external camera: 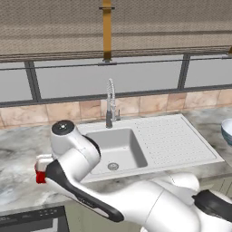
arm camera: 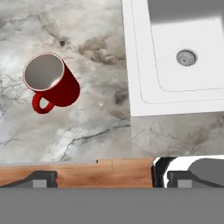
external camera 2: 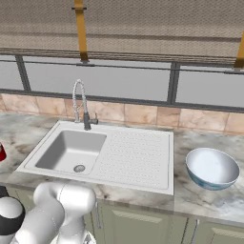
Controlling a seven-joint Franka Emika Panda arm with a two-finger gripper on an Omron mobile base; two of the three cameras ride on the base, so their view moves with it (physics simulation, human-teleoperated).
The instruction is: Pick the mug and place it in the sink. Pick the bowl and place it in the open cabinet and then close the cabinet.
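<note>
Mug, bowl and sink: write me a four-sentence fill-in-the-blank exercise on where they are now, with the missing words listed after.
1. The mug stands upright on the marble ____, apart from the sink.
2. In the right base view, the bowl sits on the counter to the ____ of the sink's drainboard.
3. The mug's colour is ____.
4. The gripper above the counter is ____ and holds nothing.

Missing words: counter; right; red; open
</note>
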